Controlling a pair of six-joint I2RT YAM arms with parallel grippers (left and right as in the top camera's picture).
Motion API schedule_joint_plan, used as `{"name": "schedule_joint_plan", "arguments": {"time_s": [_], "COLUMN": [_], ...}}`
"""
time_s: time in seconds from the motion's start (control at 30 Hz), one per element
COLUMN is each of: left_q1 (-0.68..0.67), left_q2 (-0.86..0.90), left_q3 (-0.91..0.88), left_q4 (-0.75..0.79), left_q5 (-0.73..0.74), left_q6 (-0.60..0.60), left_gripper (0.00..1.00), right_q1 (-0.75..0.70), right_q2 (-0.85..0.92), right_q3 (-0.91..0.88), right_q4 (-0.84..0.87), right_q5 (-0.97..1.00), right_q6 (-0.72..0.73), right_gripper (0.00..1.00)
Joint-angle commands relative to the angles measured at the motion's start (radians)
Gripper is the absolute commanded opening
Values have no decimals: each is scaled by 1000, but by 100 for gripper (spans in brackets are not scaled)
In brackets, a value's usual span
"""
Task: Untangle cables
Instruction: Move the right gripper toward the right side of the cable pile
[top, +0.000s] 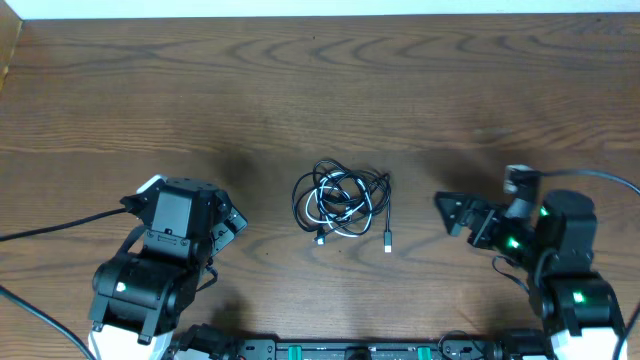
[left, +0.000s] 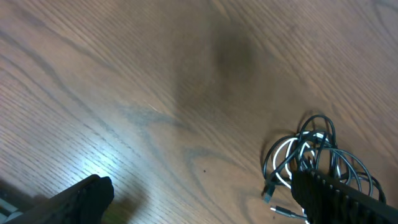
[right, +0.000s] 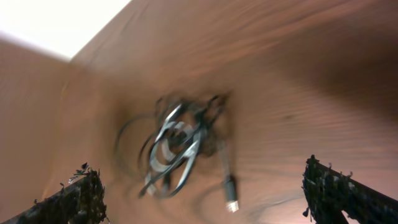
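Observation:
A tangled bundle of thin cables (top: 341, 202), black ones and one white, lies on the wooden table at the centre. One black end with a plug (top: 388, 243) trails to the bundle's right. The bundle also shows in the left wrist view (left: 314, 155) at the lower right and, blurred, in the right wrist view (right: 180, 146). My left gripper (top: 232, 222) is open and empty, left of the bundle. In its wrist view (left: 205, 202) the right finger overlaps the bundle. My right gripper (top: 452, 212) is open and empty, right of the bundle; its wrist view (right: 202, 199) shows both fingers wide apart.
The wooden table (top: 320, 90) stretches away behind the bundle to a white far edge (top: 320, 8). Thick black arm cables run off at the left (top: 50, 232) and right (top: 600, 178). A black rail (top: 350, 350) lies along the front edge.

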Motion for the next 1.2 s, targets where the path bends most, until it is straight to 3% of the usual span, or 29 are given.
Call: {"name": "schedule_joint_plan", "arguments": {"time_s": [0.0,0.43,0.6,1.17], "left_q1": [4,4,4,4], "left_q2": [8,14,14,14], "left_q3": [-9,-9,-9,-9], "left_q4": [-5,-5,-5,-5], "left_q5": [-3,-3,-2,-3], "left_q6": [16,16,16,16], "left_gripper": [98,98,98,98], "right_q1": [43,163,202,319], "right_q2": [58,232,309,460], "right_q3": [16,11,11,11], "right_q4": [7,171,153,180], "right_q5": [-154,-136,30,93], "right_q6": [-57,-39,71,43], "right_gripper": [99,99,99,96]}}
